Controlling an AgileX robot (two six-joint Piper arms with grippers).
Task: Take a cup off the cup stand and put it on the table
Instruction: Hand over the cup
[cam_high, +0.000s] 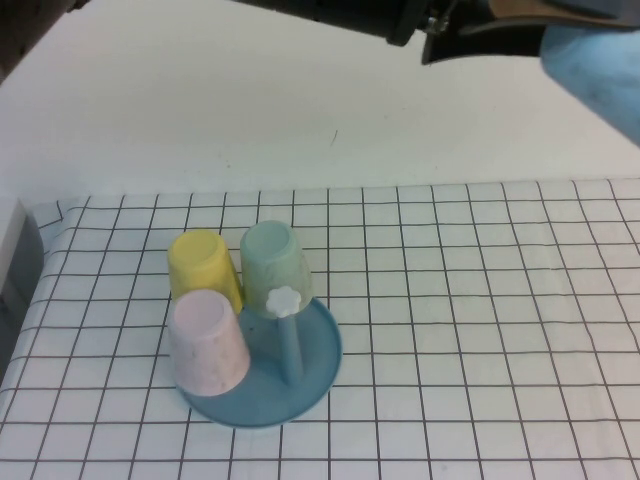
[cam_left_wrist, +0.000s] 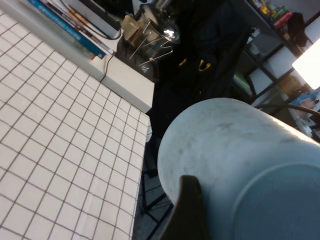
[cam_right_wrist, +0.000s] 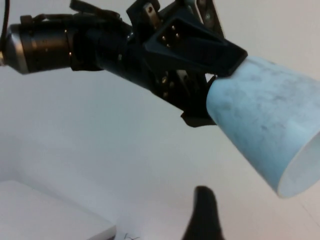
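The light blue speckled cup (cam_high: 598, 62) is held high above the table's far right, lying on its side. My left gripper (cam_high: 535, 35) is shut on it, with its arm reaching across the top of the high view. The right wrist view shows this gripper (cam_right_wrist: 215, 97) clamping the cup (cam_right_wrist: 260, 135) at its closed end. The cup (cam_left_wrist: 235, 150) fills the left wrist view beside one finger (cam_left_wrist: 190, 210). The teal cup stand (cam_high: 318, 362) sits on the gridded table (cam_high: 480, 330) at front left, with one bare peg topped by a white knob (cam_high: 285, 300). My right gripper (cam_right_wrist: 202, 217) shows only at its own view's edge.
The stand holds an upturned yellow cup (cam_high: 203, 262), pale green cup (cam_high: 275, 262) and pink cup (cam_high: 207, 342). A white wall (cam_high: 300, 100) rises behind the table. Past the table edge stand a white box (cam_left_wrist: 127, 80) and a shelf with books (cam_left_wrist: 65, 25).
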